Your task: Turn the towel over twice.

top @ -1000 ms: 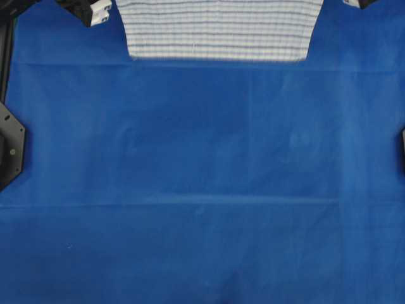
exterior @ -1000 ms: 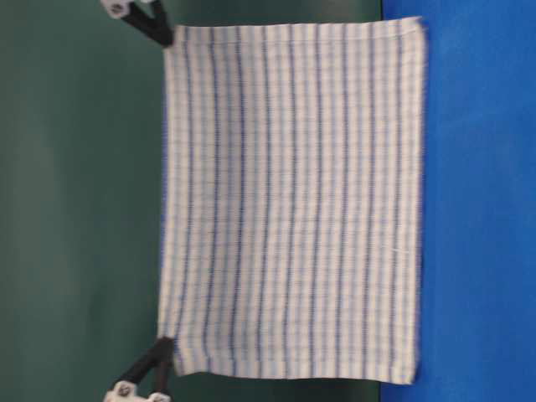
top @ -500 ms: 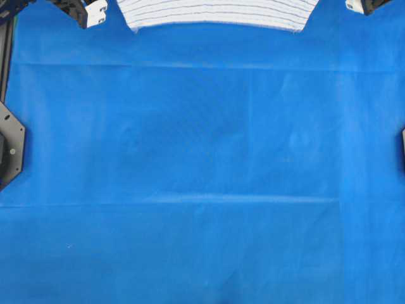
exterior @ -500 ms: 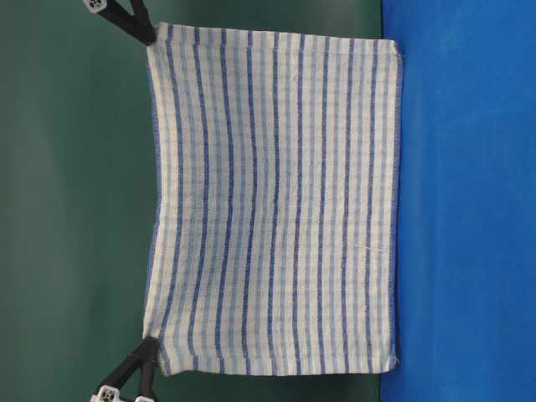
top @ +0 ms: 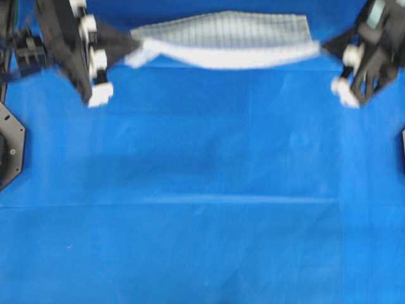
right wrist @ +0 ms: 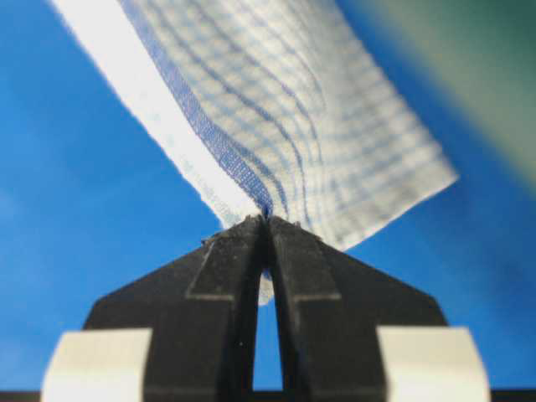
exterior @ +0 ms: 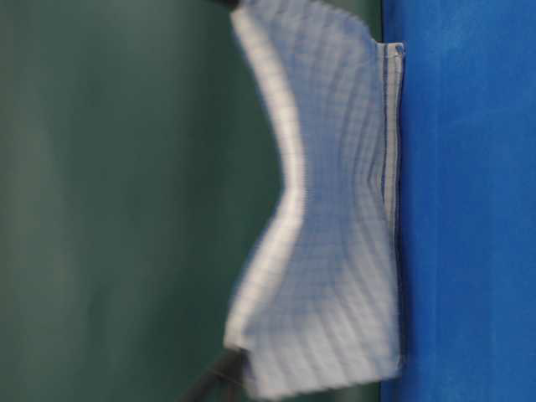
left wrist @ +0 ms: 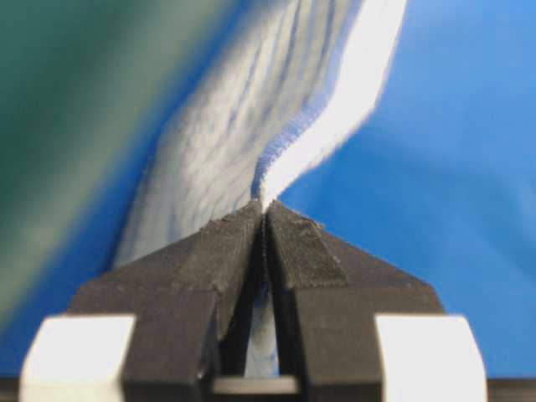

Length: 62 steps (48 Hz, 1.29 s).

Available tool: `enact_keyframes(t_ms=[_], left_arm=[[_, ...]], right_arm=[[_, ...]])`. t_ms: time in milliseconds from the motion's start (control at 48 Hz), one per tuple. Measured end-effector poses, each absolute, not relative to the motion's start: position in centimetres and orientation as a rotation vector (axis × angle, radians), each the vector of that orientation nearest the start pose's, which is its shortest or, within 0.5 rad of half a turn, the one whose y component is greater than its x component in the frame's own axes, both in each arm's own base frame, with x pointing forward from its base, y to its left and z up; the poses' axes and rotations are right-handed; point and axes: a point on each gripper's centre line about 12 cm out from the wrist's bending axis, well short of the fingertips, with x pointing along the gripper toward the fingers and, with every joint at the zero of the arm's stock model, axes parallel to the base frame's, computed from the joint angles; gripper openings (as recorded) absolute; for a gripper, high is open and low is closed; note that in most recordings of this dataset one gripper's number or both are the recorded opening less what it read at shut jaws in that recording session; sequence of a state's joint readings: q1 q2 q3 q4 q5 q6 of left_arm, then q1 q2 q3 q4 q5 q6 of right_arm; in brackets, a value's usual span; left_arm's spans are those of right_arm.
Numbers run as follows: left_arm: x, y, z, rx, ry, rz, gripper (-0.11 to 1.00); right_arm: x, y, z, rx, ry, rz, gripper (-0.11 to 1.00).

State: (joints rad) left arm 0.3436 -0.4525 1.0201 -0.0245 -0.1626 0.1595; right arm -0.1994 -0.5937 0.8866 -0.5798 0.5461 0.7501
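Note:
The towel (top: pixel 221 39), white with thin blue stripes and checks, hangs stretched between my two grippers over the far part of the table. It sags in the middle, and its lower hem (exterior: pixel 390 209) rests on the blue table cloth. My left gripper (top: pixel 136 45) is shut on the towel's left top corner; the left wrist view shows the cloth (left wrist: pixel 251 109) pinched at the tips (left wrist: pixel 265 205). My right gripper (top: pixel 324 45) is shut on the right top corner, where the striped fabric (right wrist: pixel 293 100) runs out from the closed tips (right wrist: pixel 268 219). The picture is blurred by motion.
The blue table cloth (top: pixel 202 190) covers the whole table, with a crease across the near half. Black arm mounts sit at the left edge (top: pixel 9 145) and the right edge (top: pixel 402 149). A green backdrop (exterior: pixel 126 201) stands behind the table.
Both grippers have come down and toward the near side, into the overhead view. The towel, which hung flat and taut, now sags and billows, with its lower edge on the cloth.

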Motion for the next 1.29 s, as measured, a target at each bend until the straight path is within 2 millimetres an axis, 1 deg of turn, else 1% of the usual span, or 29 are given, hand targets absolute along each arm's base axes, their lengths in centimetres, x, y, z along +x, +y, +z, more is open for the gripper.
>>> enact_keyframes(t_ms=[104,167,312,521,562,646,729,833,1083,1292], left_arm=[[26.5,7.0,18.4,0.072,0.52,0.22,0.01],[26.6,5.6,17.0,0.076,0.565,0.166,0.01],[27.3,1.8,14.4,0.105,0.65,0.024,0.01],[27.3,-2.3,10.4,0.072,0.785,-0.091,0.01],[27.2,-3.0,9.6,0.056,0.815,-0.104,0.01],[26.9,-4.2,8.5,0.042,0.851,-0.13,0.01],[26.8,-5.0,8.1,0.042,0.861,-0.151,0.01],[26.7,-5.6,8.0,0.051,0.861,-0.174,0.01],[26.3,-5.8,7.8,0.057,0.878,-0.181,0.01],[26.2,-5.8,7.8,0.053,0.879,-0.179,0.01]], right_arm=[[24.0,-5.8,20.7,0.273,0.759,-0.487,0.05],[24.1,-4.5,19.1,0.313,0.78,-0.45,0.05],[24.6,-2.1,15.8,0.396,0.837,-0.391,0.05],[25.4,1.1,12.2,0.423,0.957,-0.336,0.05],[25.7,1.6,11.9,0.43,0.968,-0.329,0.05],[26.2,2.9,11.4,0.429,0.99,-0.309,0.05],[26.5,4.1,11.2,0.436,1.002,-0.29,0.05],[26.7,5.1,11.0,0.446,1.012,-0.279,0.05],[27.2,7.0,10.8,0.442,1.036,-0.266,0.05],[27.3,7.0,10.7,0.423,1.051,-0.287,0.05]])
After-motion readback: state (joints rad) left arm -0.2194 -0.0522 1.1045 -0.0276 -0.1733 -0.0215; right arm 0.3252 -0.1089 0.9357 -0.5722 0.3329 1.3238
